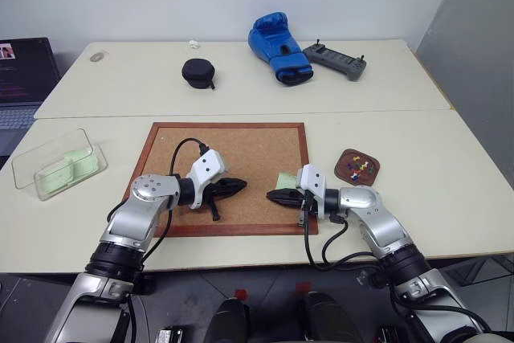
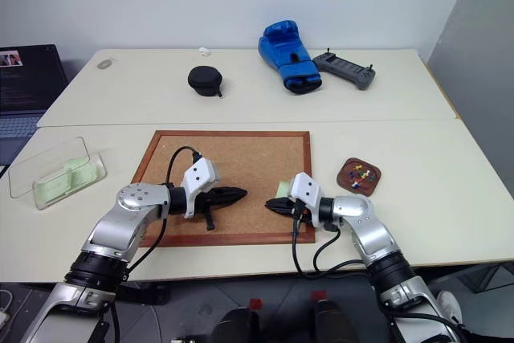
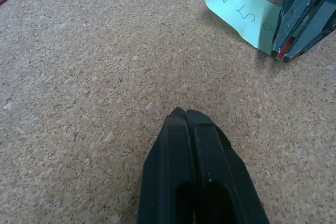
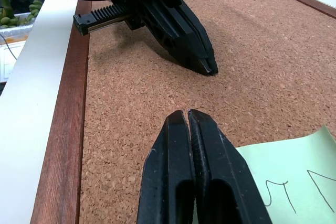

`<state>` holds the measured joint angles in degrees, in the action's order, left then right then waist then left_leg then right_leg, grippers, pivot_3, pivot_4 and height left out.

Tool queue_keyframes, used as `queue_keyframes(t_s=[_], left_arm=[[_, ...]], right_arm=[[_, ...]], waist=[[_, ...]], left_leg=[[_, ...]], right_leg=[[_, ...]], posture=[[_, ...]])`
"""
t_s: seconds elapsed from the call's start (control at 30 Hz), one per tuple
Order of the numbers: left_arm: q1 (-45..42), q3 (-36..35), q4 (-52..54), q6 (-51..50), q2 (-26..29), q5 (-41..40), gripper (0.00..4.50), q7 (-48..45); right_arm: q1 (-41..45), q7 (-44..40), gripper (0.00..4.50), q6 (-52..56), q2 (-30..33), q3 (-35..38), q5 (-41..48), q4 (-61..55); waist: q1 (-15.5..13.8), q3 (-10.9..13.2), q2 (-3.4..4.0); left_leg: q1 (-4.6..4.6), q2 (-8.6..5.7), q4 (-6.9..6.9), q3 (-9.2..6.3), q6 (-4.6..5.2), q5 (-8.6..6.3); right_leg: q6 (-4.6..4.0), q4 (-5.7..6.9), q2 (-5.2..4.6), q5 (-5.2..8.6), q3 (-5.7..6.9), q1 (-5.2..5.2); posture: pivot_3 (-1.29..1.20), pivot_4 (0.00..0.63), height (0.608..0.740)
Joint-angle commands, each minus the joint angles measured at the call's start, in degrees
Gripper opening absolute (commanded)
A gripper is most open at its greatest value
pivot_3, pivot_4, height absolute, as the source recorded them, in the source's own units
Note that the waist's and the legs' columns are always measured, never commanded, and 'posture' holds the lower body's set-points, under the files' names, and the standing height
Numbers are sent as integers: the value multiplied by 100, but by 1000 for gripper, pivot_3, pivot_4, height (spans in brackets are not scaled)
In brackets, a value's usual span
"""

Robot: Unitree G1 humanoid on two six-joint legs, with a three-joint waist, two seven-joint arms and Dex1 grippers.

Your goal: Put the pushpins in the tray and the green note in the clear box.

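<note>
The green note is thin, limp paper, best pinched at its lifted edge; the right tool is clenched on a red pushpin and the left tool is clenched empty.

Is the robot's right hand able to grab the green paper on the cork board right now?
No, not yet. The right hand is shut on a red pushpin right beside the green note, which lies on the cork board with nothing on top. The left hand is apart, so it leaves the way free. The fingers would need opening first.
</note>
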<state>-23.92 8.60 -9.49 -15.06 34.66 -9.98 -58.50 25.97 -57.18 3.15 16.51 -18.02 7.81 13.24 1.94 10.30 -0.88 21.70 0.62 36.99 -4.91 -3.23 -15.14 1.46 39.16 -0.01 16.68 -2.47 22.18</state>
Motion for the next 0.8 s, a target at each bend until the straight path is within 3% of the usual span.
queue_keyframes(t_s=[0.03,0.43,0.63,0.67,0.8], left_arm=[[79,72,-47,-147,57,119,0,8],[58,114,-72,-96,-20,134,0,32],[-61,-158,209,-580,-134,-272,0,49],[-73,-208,323,-698,-134,-383,316,14],[-132,-327,703,-1155,-115,-759,640,-89]], right_arm=[[88,-86,6,143,81,177,258,-723],[81,-57,6,540,256,198,362,-1456],[86,10,6,663,392,330,432,-1606],[69,26,0,686,425,369,445,-1635],[-35,106,0,822,542,530,503,-1783]], waist=[[-2,1,0],[-5,1,0],[-7,1,0],[-6,1,0],[-7,3,-2]], left_leg=[[1,0,0,-1,0,0],[6,-2,0,-3,0,0],[6,-2,1,-4,0,0],[8,-1,2,-4,0,0],[14,0,1,-6,0,0]], right_leg=[[0,0,0,0,0,1],[0,-1,-2,0,2,4],[0,-1,-2,0,3,3],[0,-1,-3,0,3,3],[0,-3,-3,0,4,8]], posture=[[0,150,740],[0,150,740],[0,150,740],[0,150,740],[0,150,740]])
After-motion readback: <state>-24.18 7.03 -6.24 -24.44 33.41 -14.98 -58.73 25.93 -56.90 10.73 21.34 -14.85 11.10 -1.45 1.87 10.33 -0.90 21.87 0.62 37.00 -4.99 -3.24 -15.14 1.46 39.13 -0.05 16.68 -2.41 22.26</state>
